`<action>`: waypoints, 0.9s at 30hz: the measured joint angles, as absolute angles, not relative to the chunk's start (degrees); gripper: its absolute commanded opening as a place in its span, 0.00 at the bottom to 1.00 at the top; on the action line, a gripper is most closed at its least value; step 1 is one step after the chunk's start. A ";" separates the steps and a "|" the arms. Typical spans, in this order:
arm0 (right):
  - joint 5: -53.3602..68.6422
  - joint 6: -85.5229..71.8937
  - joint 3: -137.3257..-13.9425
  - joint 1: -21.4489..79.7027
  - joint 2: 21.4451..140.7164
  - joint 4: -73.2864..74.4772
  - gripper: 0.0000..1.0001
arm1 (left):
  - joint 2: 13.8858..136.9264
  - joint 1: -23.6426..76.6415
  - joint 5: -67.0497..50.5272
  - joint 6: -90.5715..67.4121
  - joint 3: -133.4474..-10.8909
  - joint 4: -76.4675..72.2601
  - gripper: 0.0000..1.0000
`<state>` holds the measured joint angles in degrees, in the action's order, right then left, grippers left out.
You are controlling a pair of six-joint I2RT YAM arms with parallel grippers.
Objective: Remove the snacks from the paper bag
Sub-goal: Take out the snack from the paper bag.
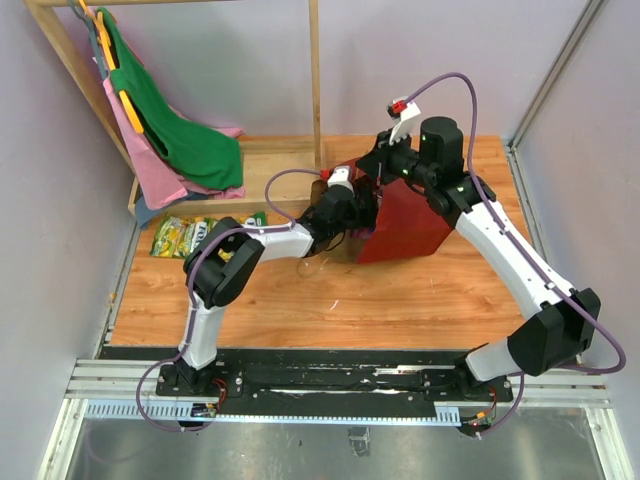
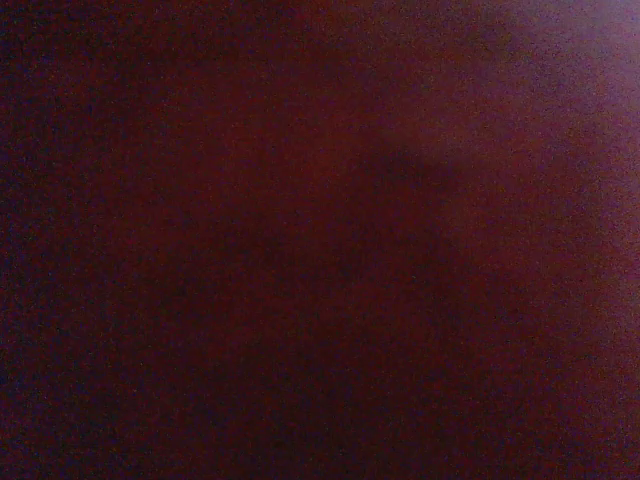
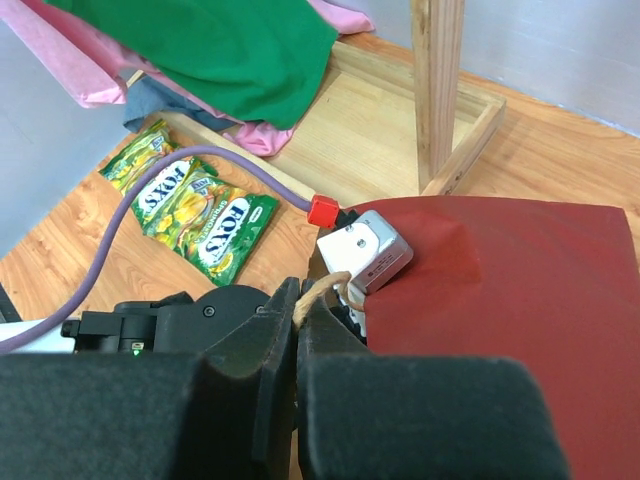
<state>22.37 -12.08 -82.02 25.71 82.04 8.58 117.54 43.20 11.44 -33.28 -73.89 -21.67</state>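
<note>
The dark red paper bag lies tilted on the wooden table, its mouth facing left. My right gripper is shut on the bag's tan loop handle at the upper edge of the mouth. My left arm reaches into the mouth. Its gripper is hidden inside, and the left wrist view shows only dark red. Its white wrist camera sits at the bag's opening. Green and yellow snack packets lie on the table at the left.
A wooden clothes rack with a post and a base frame stands behind the bag. Green and pink cloths hang from it down to the table. A purple cable runs past the packets.
</note>
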 measured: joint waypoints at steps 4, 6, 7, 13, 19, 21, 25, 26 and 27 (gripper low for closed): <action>23.20 -13.13 -82.02 25.71 82.63 7.64 0.01 | 117.71 43.20 13.47 -32.73 -73.89 -21.96 0.87; 23.57 -13.47 -82.02 25.71 82.81 7.33 0.01 | 117.71 43.20 14.13 -32.01 -73.87 -22.11 0.90; 23.70 -13.56 -82.02 25.71 82.89 7.22 0.01 | 117.71 43.13 14.20 -31.51 -73.76 -22.48 0.90; 24.23 -13.80 -82.02 25.71 82.98 7.07 0.01 | 117.54 39.44 3.31 -30.24 -70.26 -28.18 0.90; 24.97 -14.06 -82.02 25.71 83.20 6.15 0.01 | 117.60 35.48 -7.55 -28.38 -70.04 -30.39 0.90; 25.23 -14.20 -82.02 25.71 83.33 6.09 0.01 | 117.60 35.44 -9.78 -27.38 -70.02 -30.39 0.88; 25.54 -14.41 -82.02 25.71 83.68 5.82 0.01 | 117.60 35.53 -14.22 -25.91 -70.02 -30.76 0.84; 25.54 -14.50 -82.02 25.71 83.74 5.82 0.01 | 117.60 35.51 -15.16 -25.71 -70.02 -30.85 0.82; 25.54 -14.57 -82.02 25.71 83.81 5.80 0.01 | 117.60 35.48 -16.40 -25.56 -69.95 -31.11 0.81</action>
<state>25.54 -14.57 -82.02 25.71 83.81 5.80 117.60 35.48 -16.40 -25.56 -69.95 -31.11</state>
